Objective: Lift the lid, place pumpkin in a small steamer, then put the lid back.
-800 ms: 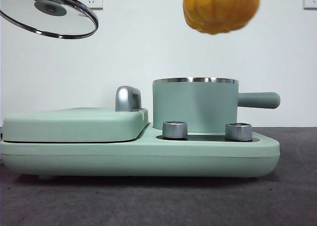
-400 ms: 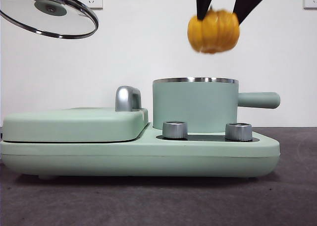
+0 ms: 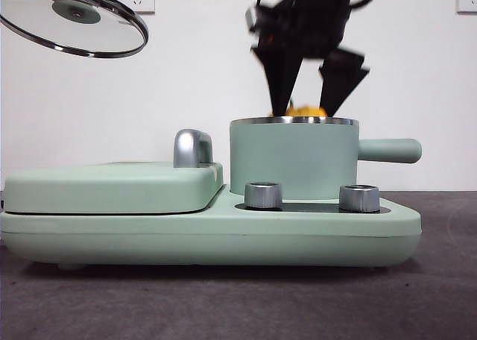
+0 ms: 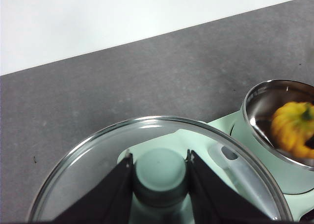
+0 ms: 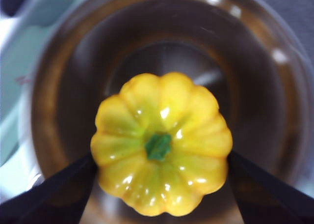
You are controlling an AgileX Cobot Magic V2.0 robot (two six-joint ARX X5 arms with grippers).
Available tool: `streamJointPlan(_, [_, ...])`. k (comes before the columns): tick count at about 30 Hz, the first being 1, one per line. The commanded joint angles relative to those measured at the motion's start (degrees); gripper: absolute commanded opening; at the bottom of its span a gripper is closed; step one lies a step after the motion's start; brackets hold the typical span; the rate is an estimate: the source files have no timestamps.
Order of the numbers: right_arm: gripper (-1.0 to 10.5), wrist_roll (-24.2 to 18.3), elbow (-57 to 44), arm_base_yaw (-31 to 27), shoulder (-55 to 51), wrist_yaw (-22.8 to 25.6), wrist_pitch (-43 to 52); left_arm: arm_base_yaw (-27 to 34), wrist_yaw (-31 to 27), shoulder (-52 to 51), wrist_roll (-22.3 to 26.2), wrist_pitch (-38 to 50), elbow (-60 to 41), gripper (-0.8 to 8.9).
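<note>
The right gripper [image 5: 159, 160] gripped the pumpkin [image 5: 162, 143] inside the small steamer [image 3: 293, 157]; lowering further before release seemed wise. The left gripper [image 4: 159, 157] clasped the lid [image 3: 72, 18].

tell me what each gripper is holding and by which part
The left gripper holds the lid by its knob. The right gripper grips the pumpkin by its sides, in the steamer.
</note>
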Motion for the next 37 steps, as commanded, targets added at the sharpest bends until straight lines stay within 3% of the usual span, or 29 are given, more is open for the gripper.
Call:
streamJointPlan(1, [3.6,-1.3,1.5,0.4,3.5,0.0,1.4,-0.1,0.1,-0.1,-0.5,2.6,0.9,0.16])
streamJointPlan(10, [3.7,-1.9,1.5,1.2,7.1,-0.1,5.6,-0.1,0.1,0.0,-0.5,2.6,0.9,0.16])
streamJointPlan(12, [4.9,-2.4,1.5,1.5,7.1,-0.2,5.7,-0.1,0.1,0.0,-0.5,2.6,0.9,0.16])
streamJointPlan(14, [5.2,-2.4,1.6,1.5,7.0,-0.2,5.6,-0.1,0.1,0.0,-0.5,2.6,0.9,0.16])
streamJointPlan(17, [5.1,-1.8,3.0,1.5,5.4,-0.2,4.0,-0.1,0.1,0.0,-0.5,2.6,0.9,0.16])
streamJointPlan(22, [3.7,-1.6,1.6,1.2,-2.9,-0.8,6.8,-0.1,0.1,0.0,0.1,2.6,0.9,0.16])
streamJointPlan(26, [3.7,-0.7,-7.6,1.2,-14.3,-1.5,15.6,-0.1,0.1,0.0,0.0,2.6,0.9,0.16])
streamJointPlan(32, [3.7,2.1,-33.3,1.2,-34.4,-1.5,32.7,-0.2,0.1,0.0,0.0,2.0,0.9,0.16])
streamJointPlan(37, [3.7,4.4,-46.4,1.2,-43.9,-1.1,37.8,-0.6,0.1,0.3,0.0,1.4,0.9,0.16])
